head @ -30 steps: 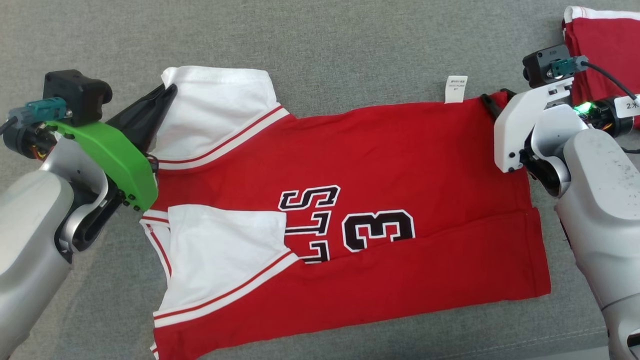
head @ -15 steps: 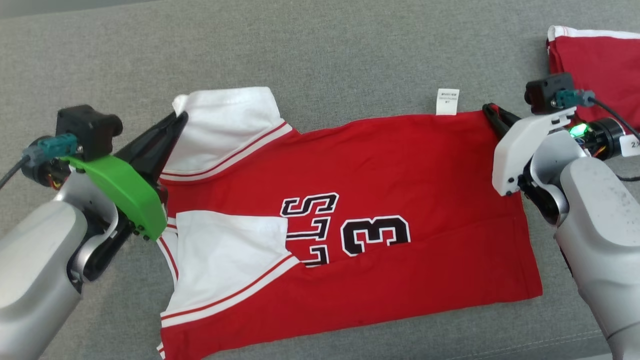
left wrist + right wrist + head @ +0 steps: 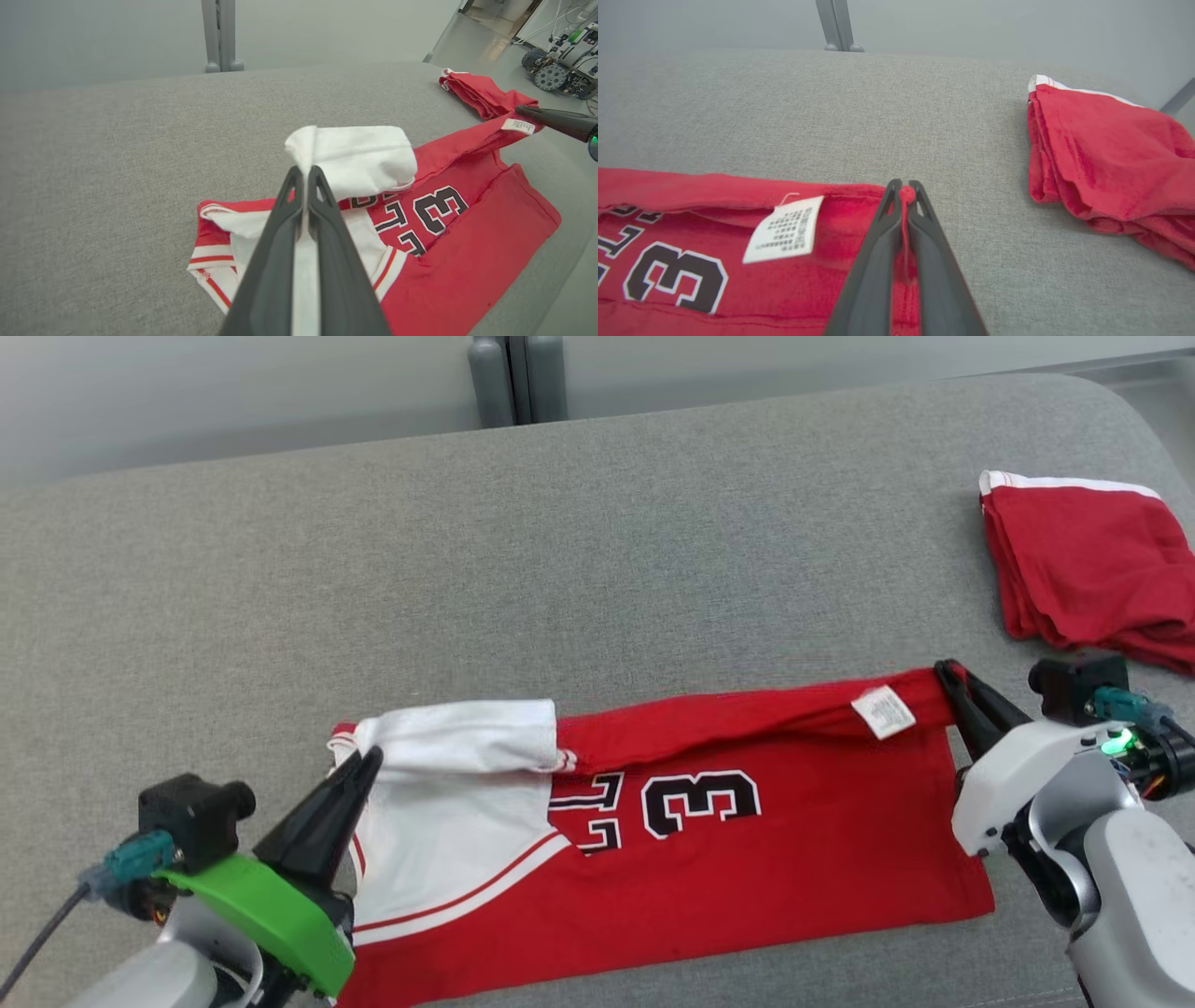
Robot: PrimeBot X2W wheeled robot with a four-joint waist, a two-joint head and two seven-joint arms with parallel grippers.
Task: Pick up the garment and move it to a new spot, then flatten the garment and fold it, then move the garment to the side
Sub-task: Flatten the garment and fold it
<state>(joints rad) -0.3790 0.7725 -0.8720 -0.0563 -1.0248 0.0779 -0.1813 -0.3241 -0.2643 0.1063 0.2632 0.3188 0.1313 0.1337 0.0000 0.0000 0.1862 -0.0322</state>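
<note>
Across the grey cushion (image 3: 597,541), the red jersey (image 3: 747,868) has had its far edge raised and drawn toward the robot since a second ago, so it now folds over part of the black lettering; the head camera has tilted up as well. The jersey lies near the cushion's front edge, between the two arms. A folded red garment (image 3: 1092,569) sits well apart at the far right. The left gripper (image 3: 369,761) is clamped on the white sleeve, and the right gripper (image 3: 948,670) pinches the red hem corner just beside the white label (image 3: 883,711).
</note>
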